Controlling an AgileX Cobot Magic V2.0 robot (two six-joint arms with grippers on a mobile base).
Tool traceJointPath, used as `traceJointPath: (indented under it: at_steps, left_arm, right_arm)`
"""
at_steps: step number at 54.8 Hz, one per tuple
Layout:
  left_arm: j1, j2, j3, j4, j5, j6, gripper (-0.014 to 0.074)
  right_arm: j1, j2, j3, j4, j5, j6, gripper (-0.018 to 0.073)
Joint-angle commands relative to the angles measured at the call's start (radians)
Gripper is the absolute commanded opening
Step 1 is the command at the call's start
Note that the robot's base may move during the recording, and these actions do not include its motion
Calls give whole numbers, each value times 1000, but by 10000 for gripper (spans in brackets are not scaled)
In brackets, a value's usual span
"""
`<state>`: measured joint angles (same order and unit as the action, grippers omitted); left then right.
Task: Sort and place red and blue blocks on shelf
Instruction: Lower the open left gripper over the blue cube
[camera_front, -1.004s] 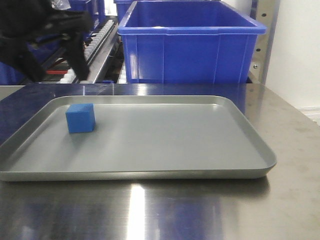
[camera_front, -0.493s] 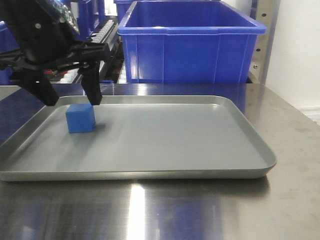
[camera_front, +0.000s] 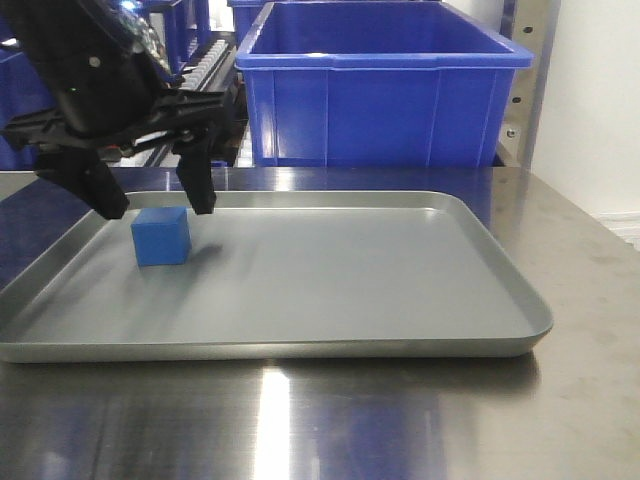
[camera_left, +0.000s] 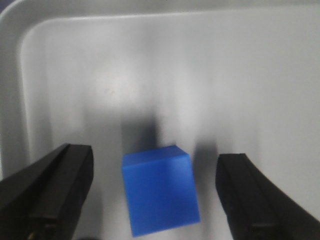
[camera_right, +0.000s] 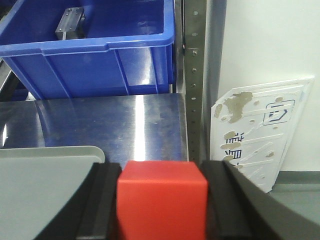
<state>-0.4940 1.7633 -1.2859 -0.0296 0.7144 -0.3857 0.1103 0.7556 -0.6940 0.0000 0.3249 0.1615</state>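
The blue block sits on the grey tray near its far left corner. My left gripper hangs open just above it, one black finger on either side and neither touching. In the left wrist view the blue block lies between the two wide-apart fingers, with tray showing in both gaps. My right gripper is shut on the red block, its pads pressed against both sides, held above the steel table by the tray's corner. The shelf upright stands behind.
A large blue bin stands behind the tray, with more blue bins and white roller tracks at the back left. The tray rim runs close to the left gripper. A white marked panel leans at the right of the shelf post.
The left arm has come down from the back left toward the tray and now straddles the blue block from above. The block has not moved.
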Motion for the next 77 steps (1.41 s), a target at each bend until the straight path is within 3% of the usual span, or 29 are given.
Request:
traceJointPath:
  at_steps: [1, 77]
  left_arm:
    - [-12, -40, -37, 22, -35, -35, 528]
    - [-49, 36, -58, 60, -11, -106, 517]
  right_arm:
    - [-7, -8, -28, -11, -88, -2, 58]
    - [-7, -8, -28, -11, -88, -2, 58]
